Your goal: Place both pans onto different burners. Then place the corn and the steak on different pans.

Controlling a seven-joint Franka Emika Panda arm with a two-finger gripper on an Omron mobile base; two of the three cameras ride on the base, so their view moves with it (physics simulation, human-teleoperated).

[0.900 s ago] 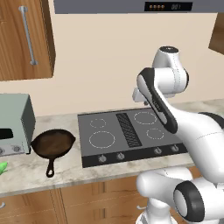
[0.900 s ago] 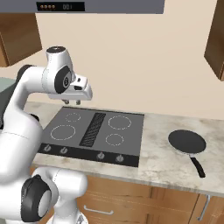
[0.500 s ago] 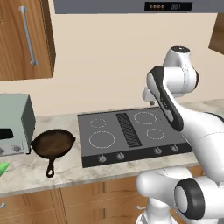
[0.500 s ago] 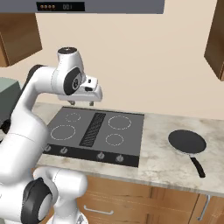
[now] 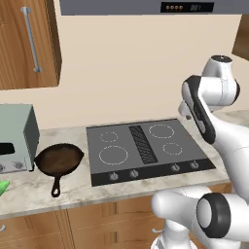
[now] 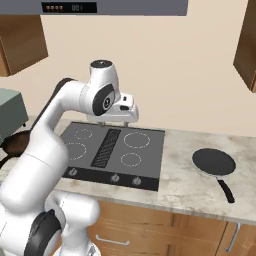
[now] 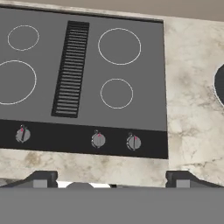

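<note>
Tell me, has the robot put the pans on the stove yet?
Not yet. The brown skillet sits on the counter left of the cooktop, the grey pan on the counter right of it. The gripper is open and empty above the cooktop. Both pans and the food remain.

Even, bright, flat rendered light; soft faint shadows; no glare or blur; edges slightly jagged, undistorted.
</note>
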